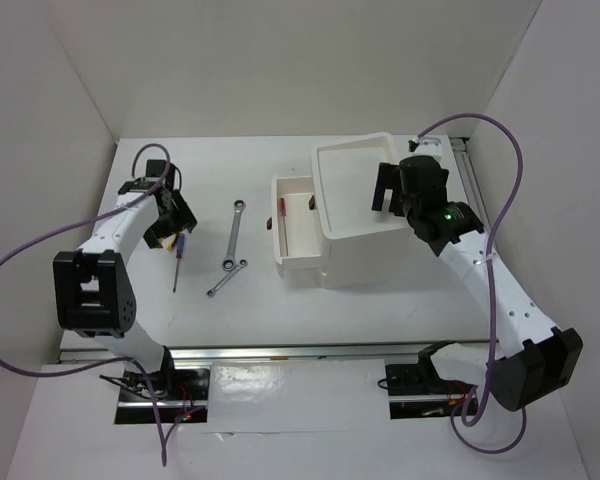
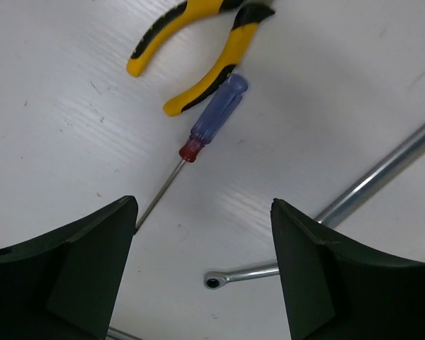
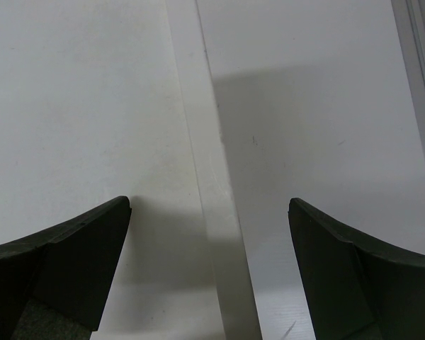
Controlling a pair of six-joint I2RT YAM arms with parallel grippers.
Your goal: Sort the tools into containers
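Yellow-handled pliers (image 2: 198, 49) and a screwdriver with a blue handle and red collar (image 2: 216, 117) lie on the table just ahead of my open, empty left gripper (image 2: 202, 276), which hovers above them (image 1: 172, 215). The long silver wrench (image 1: 234, 232) and the short wrench (image 1: 225, 278) lie to their right; the short wrench's ring end (image 2: 216, 281) shows between my left fingers. The white box unit (image 1: 365, 250) stands right of centre, with a drawer (image 1: 298, 262) pulled out to the left and a red-handled tool (image 1: 281, 207) in it. My right gripper (image 1: 386, 190) is open and empty above the top tray's rim (image 3: 212, 191).
White walls enclose the table on the left, back and right. A metal rail (image 1: 280, 352) runs along the near edge by the arm bases. Purple cables (image 1: 40, 250) loop off both arms.
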